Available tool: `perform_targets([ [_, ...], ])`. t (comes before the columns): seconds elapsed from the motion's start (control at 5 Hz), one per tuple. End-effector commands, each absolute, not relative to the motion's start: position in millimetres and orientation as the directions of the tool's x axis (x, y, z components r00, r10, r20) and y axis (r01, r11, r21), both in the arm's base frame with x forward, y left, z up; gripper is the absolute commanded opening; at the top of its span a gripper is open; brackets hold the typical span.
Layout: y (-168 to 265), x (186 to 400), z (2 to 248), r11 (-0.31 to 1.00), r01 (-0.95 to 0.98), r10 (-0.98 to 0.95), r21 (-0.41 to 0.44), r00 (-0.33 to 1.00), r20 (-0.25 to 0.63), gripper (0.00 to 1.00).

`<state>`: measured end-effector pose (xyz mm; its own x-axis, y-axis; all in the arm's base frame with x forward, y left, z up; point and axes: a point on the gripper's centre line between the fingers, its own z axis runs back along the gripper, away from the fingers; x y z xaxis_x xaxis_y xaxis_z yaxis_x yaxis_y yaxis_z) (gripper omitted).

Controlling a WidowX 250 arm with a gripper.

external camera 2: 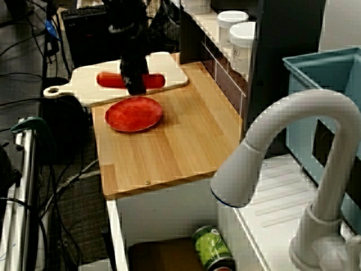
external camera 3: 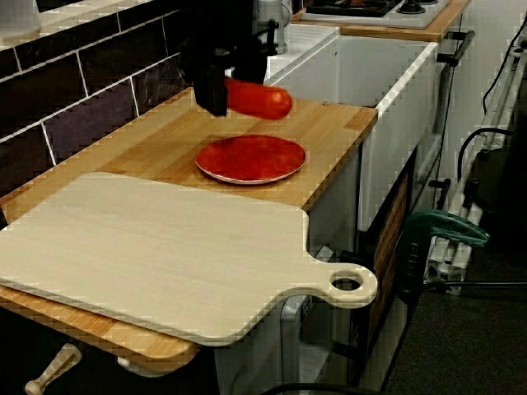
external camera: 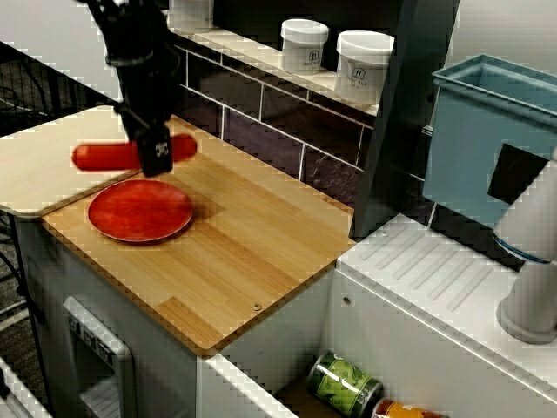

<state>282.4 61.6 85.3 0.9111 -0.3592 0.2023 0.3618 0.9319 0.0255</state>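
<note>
1. The pincer is clamping a red sausage around its middle. Its jaws are closing tight on it, and both ends are sticking out level on either side.
2. We are seeing the sausage hanging in the air, clear of the wooden counter, toward the counter's cutting-board end.
3. In the view from the board end, the sausage is floating just past the far rim of the red plate. In the view from the sink end, it is showing beyond the plate on the other side. We are therefore placing it roughly above the plate, not touching it.
4. The plate is lying flat on the counter, near the front edge at that same end.
5. A pale cutting board is resting flat, overlapping the counter's end, with its handle hole pointing off the front.
6. Three white jars are standing on the shelf along the counter's back edge.
7. Beyond the opposite end we are noting a blue bin, a white faucet and a green can lying in the sink.
</note>
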Motion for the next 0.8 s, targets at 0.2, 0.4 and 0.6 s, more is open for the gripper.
perform_targets([
  [0.2,33.9,300.8,142.3,0.926,0.375,-0.367,0.038,0.876,0.313,0.0],
  [0.4,15.1,306.3,138.4,0.905,0.419,-0.42,0.074,0.853,0.309,0.0],
  [0.6,3.0,310.0,131.8,0.898,0.434,-0.433,0.068,0.849,0.301,0.0],
])
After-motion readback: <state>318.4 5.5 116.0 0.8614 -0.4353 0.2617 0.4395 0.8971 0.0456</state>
